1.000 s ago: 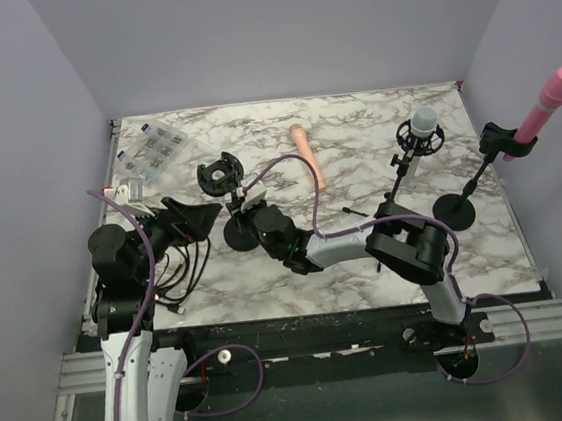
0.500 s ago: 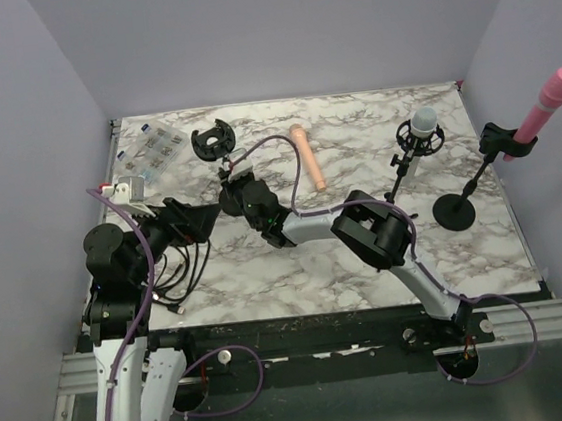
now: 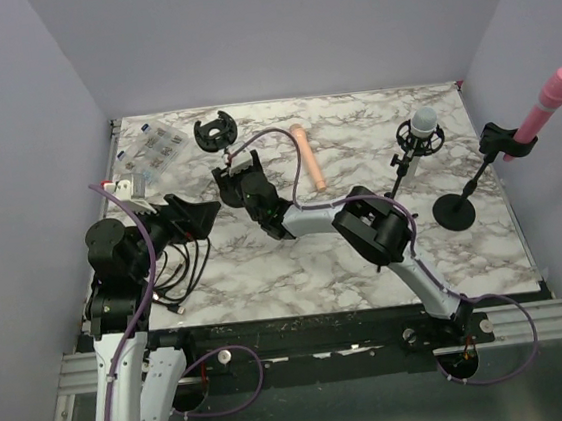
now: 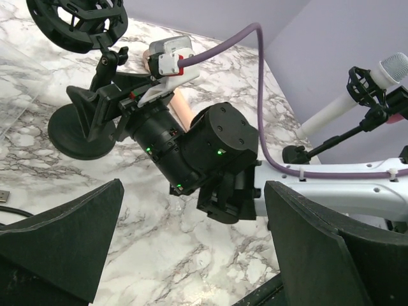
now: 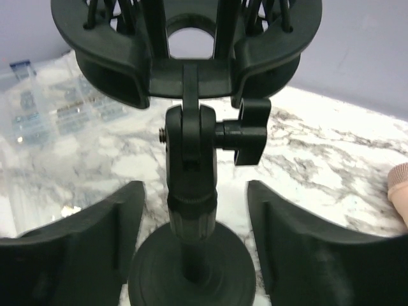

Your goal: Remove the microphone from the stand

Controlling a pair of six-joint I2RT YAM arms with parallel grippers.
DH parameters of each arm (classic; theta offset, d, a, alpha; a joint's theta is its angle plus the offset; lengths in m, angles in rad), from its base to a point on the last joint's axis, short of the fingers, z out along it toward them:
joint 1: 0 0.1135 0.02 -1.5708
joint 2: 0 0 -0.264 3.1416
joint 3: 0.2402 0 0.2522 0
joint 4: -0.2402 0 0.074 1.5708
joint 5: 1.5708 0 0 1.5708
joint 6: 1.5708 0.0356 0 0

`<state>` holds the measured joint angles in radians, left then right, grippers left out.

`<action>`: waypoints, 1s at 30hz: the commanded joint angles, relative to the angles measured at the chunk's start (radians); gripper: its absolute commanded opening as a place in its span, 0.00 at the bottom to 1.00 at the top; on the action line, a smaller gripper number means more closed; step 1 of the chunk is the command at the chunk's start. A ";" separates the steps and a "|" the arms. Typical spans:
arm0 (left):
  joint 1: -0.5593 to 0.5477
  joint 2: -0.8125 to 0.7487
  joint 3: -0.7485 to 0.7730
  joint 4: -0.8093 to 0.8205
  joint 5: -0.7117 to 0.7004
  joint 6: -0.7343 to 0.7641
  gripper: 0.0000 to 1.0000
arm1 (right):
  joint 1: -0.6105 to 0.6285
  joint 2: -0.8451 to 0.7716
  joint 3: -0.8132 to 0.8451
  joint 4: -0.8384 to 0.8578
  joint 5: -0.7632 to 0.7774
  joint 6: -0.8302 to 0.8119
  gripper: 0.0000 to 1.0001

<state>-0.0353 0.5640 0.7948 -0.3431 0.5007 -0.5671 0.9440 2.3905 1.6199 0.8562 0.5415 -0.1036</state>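
An empty black stand with a round shock mount stands at the back left. My right gripper is open, one finger on each side of the stand's stem with a gap both sides. A peach microphone lies loose on the marble just right of it. A grey-headed white microphone sits in a second stand, and a pink microphone sits in a third at the far right. My left gripper hangs open over bare marble.
A clear plastic box of small parts lies at the back left corner. Black cables trail beside the left arm. The round base of the pink microphone's stand sits near the right edge. The right arm stretches across the middle.
The right arm carried the empty stand from near the middle to the back left. Its jaws then opened off the stem. The left arm stayed put.
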 commanded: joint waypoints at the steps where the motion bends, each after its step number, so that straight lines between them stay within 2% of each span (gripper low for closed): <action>1: -0.005 0.003 0.032 0.013 0.017 -0.002 0.96 | 0.000 -0.158 -0.068 -0.116 -0.030 0.056 0.79; 4: -0.006 0.002 0.028 0.026 0.033 -0.021 0.96 | 0.000 -0.266 -0.132 -0.198 -0.045 0.100 0.85; 10: -0.006 0.000 0.018 0.062 0.088 -0.054 0.96 | 0.000 -0.573 -0.346 -0.394 -0.184 0.226 0.86; 14: -0.007 0.022 0.004 0.122 0.160 -0.094 0.96 | 0.001 -0.812 -0.436 -0.602 -0.247 0.258 0.86; 18: -0.022 0.072 -0.049 0.274 0.244 -0.155 0.96 | 0.000 -0.998 -0.431 -0.840 -0.296 0.274 0.86; 20: -0.064 0.114 -0.053 0.313 0.251 -0.163 0.96 | 0.000 -1.070 -0.405 -0.954 -0.303 0.283 0.86; 23: -0.192 0.175 -0.039 0.334 0.184 -0.140 0.96 | 0.000 -1.175 -0.388 -1.043 -0.284 0.307 0.86; 27: -0.346 0.239 -0.067 0.473 0.123 -0.159 0.96 | 0.000 -1.309 -0.408 -1.069 -0.245 0.316 0.86; 30: -0.477 0.298 -0.094 0.612 0.093 -0.104 0.99 | 0.000 -1.390 -0.438 -1.060 -0.208 0.294 0.86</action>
<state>-0.3771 0.8124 0.7311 0.0326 0.6544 -0.7120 0.9432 1.0935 1.2053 -0.1368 0.2867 0.1928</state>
